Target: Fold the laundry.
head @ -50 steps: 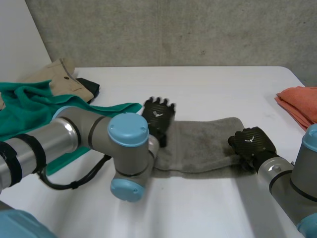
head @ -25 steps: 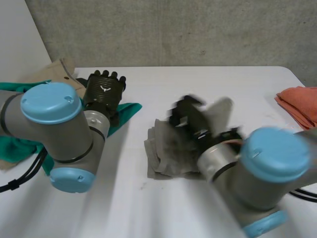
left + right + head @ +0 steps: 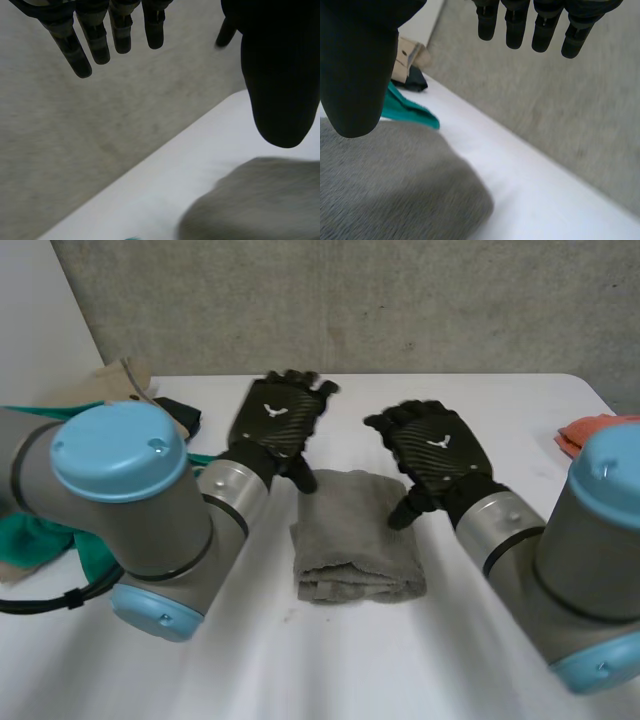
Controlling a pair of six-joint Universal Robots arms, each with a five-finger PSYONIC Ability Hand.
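- White counter [image 3: 400, 400] set against a grey concrete wall [image 3: 400, 300].
- Far left: a teal cloth [image 3: 25, 525] lies heaped, and beyond it is a tan garment [image 3: 120, 380] with a black item [image 3: 185, 418] beside it. All await folding.
- Left hand [image 3: 278, 418]: released, fingers straight, grasping nothing, poised above the towel's far-left corner.
- Grey towel [image 3: 355, 535]: lies mid-counter between the hands, folded into a thick pad.
  - Judged soft, light and limp, with layers liable to slide.
  - Best taken by pinching all layers at the corners or along one edge.
- Right hand [image 3: 435, 450]: released, fingers relaxed, thumb over the towel's right side; contact cannot be told.
- Far right: an orange cloth [image 3: 580, 430] lies at the counter edge, well apart from the towel.
- Open room is ample on the near and far sides of the towel. The near edge calls for care.
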